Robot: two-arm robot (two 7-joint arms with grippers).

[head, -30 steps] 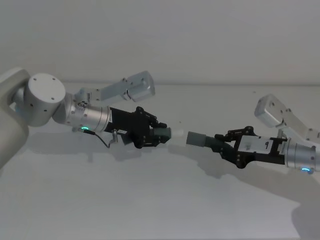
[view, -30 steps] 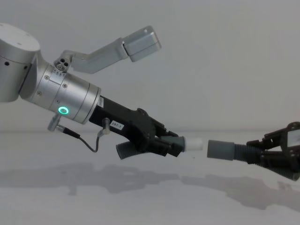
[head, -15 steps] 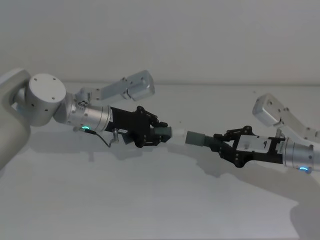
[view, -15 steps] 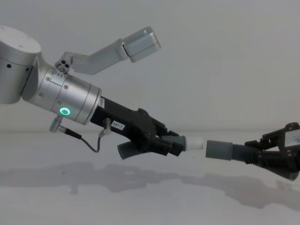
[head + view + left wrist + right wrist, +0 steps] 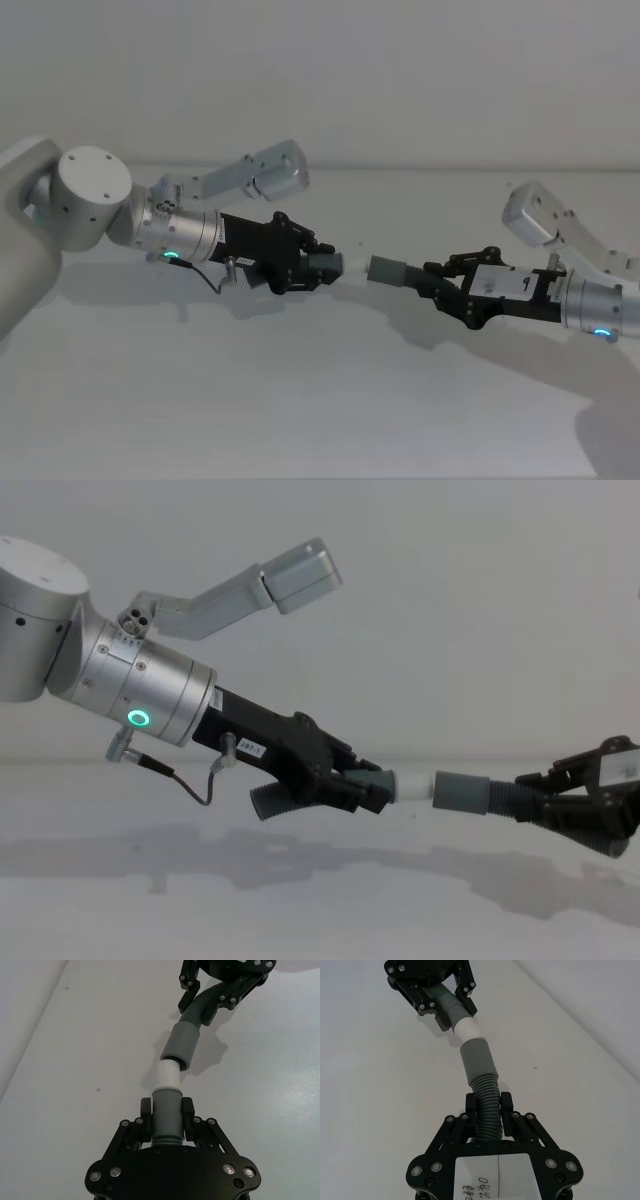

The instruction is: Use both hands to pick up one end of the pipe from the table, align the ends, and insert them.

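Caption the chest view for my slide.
Right gripper brings grey socket to left gripper's white tip.

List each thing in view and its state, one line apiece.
left gripper: shut on the shorter hose piece, held off the table.
right gripper: shut on the longer hose piece, also raised.
white tip: at the socket's mouth, mostly still showing.
grey socket: roughly in line with the tip.
table: bare white.

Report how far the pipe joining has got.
Done: both dark grey ribbed hose pieces are off the white table, the left gripper clamping one cuff, the right gripper the other's ribs. In hand: white tip meets grey socket. Left: push it home.
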